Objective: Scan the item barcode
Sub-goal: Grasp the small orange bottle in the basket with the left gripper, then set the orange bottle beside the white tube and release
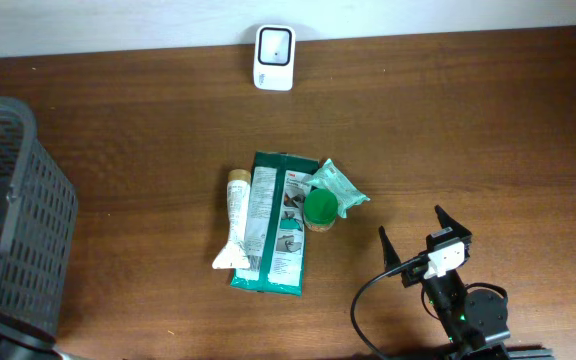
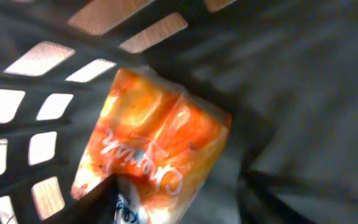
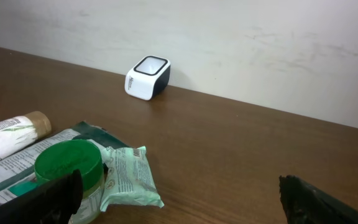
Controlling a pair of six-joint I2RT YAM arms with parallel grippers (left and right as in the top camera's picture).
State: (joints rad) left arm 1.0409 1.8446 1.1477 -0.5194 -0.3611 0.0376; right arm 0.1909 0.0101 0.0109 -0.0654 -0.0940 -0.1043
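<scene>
A slip is judged the chief risk. The orange crinkly film packet [image 2: 157, 143] is glossy and limp, and if only its lower end is pinched it could be pulled free or dropped. A snag could also be caused by the slatted side of the dark grey plastic basket [image 1: 28, 190] in which the packet lies, at 9 o'clock on the brown wooden bench [image 1: 488, 130]. No barcode can be made out on the side shown, so a failed read could follow if the wrong face is presented or the film is creased.

The packet is seen directly ahead of the left jaws. Its lower end lies between two dark fingertips [image 2: 98, 202], one at 7 o'clock and one at 5 o'clock of it. The left jaws are closing but not yet clamped on it.

At 5 o'clock on the bench the right jaws are held wide apart and empty, aimed toward 12 o'clock, well apart from the packet. Beyond them, at the bench's centre, a green-lidded jar [image 1: 319, 208], a pale green soft pack [image 1: 343, 187], a flat dark green pouch [image 1: 273, 235] and a cream tube [image 1: 235, 205] are heaped together, touching. Farthest off, at 12 o'clock beside the pale wall [image 1: 118, 20], the white boxy scanner [image 1: 273, 58] is stood, well apart from both pairs of jaws.
</scene>
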